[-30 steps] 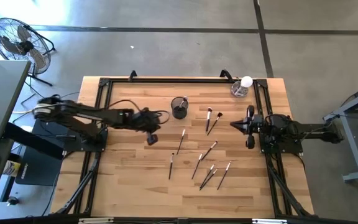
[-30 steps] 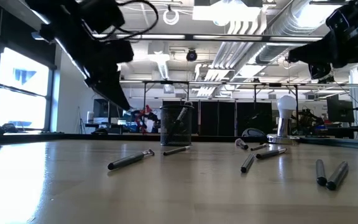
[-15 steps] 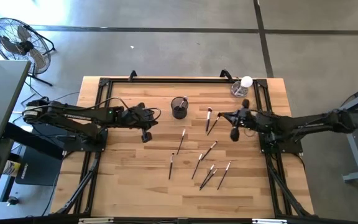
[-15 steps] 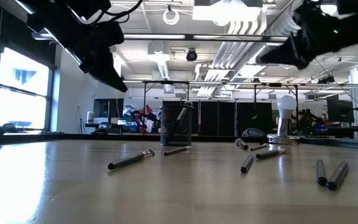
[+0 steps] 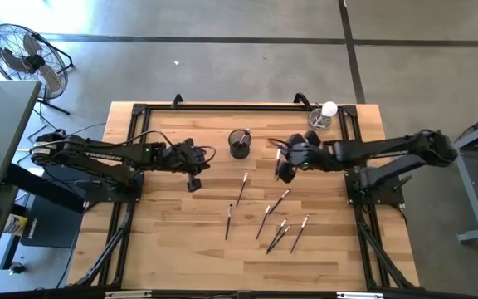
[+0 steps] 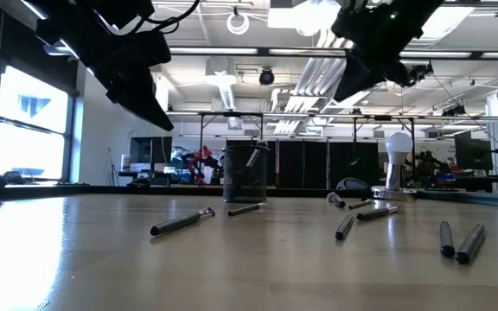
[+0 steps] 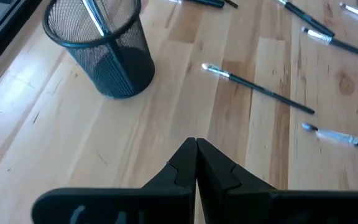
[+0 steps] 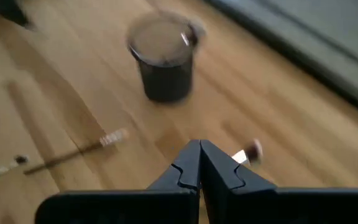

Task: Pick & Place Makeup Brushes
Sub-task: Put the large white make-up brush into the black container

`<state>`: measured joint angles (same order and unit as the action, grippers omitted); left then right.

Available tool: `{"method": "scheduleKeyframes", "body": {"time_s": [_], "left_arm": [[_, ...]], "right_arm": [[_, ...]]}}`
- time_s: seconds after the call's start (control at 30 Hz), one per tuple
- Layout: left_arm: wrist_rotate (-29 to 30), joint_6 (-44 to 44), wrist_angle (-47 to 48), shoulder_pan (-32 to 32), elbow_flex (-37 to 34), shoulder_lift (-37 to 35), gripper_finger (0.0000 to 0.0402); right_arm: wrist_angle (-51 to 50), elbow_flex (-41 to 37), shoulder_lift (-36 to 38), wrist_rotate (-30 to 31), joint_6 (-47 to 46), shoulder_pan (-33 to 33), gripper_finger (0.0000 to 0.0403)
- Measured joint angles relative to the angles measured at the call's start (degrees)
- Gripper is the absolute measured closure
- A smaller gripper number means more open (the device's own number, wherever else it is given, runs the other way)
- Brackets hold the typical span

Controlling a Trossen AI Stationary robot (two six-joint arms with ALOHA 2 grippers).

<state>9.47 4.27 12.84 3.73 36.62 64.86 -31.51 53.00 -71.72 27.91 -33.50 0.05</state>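
Observation:
Several makeup brushes (image 5: 241,188) lie flat on the wooden table, spread between its middle and near right. One more stands in the black mesh cup (image 5: 239,144), leaning on its rim (image 7: 95,12). My left gripper (image 5: 194,181) hovers shut, left of the cup (image 7: 101,53) and above the table. My right gripper (image 5: 280,173) hangs shut over the two brushes just right of the cup; a brush head (image 8: 247,152) shows beside its fingertips (image 8: 199,144). In the low view both grippers (image 6: 164,125) (image 6: 340,95) are well above the brushes (image 6: 182,222).
A clear glass with a white ball (image 5: 322,116) stands at the far right corner. A black metal frame (image 5: 139,112) runs along the table's edges. Bare wood lies to the near left (image 5: 173,241). A fan (image 5: 23,58) stands on the floor beyond the table.
My right arm has reached out from the table's right edge toward the left, carrying its shut gripper over the brushes beside the cup. My left gripper has drawn back a little toward the table's left and risen, then held still. No brush has moved.

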Motion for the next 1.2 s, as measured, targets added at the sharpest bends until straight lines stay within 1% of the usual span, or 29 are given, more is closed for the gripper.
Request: {"method": "scheduleKeyframes", "body": {"time_s": [0.1, 0.17, 0.27, 0.37, 0.57, 0.7, 0.83, 0.93, 1.07, 1.2], "left_arm": [[-0.01, -0.03, 1.13, 0.00, 0.00, 0.00, 0.0401], [-0.02, -0.05, 1.49, 0.00, 0.00, 0.00, 0.0401], [-0.01, -0.75, 1.55, 0.00, 0.00, 0.00, 0.0401], [-0.06, -1.05, 1.47, 0.00, 0.00, 0.00, 0.0401], [-3.90, -1.05, 0.87, 0.00, 0.00, 0.02, 0.0401], [-4.52, -1.05, 0.67, 0.00, 0.00, 0.02, 0.0401], [-4.59, -1.03, 0.79, 0.00, 0.00, 0.02, 0.0401], [-4.57, -1.03, 0.82, 0.00, 0.00, 0.02, 0.0401], [-4.57, -1.03, 1.09, 0.00, 0.00, 0.02, 0.0401], [-4.57, -1.03, 1.07, 0.00, 0.00, 0.02, 0.0401]], "right_arm": [[-9.62, 5.55, -4.96, -0.42, -6.64, -0.02, 0.0403], [-14.13, 8.44, -7.78, -1.07, -11.03, -0.54, 0.0403], [-17.54, 11.76, -11.74, -2.36, -17.48, -2.43, 0.0402], [-18.96, 13.91, -15.32, -5.10, -20.69, -5.53, 0.0395], [-19.67, 15.34, -21.87, -13.53, -21.65, -14.20, 0.0355], [-19.45, 15.32, -25.57, -14.99, -20.95, -19.37, 0.0318], [-17.57, 15.34, -28.42, -16.81, -18.78, -23.64, 0.0291], [-14.79, 15.32, -30.21, -18.24, -17.73, -26.01, 0.0281], [-11.49, 15.34, -32.11, -20.28, -17.48, -28.07, 0.0279], [-10.95, 15.34, -33.93, -22.21, -17.46, -28.95, 0.0279]]}}
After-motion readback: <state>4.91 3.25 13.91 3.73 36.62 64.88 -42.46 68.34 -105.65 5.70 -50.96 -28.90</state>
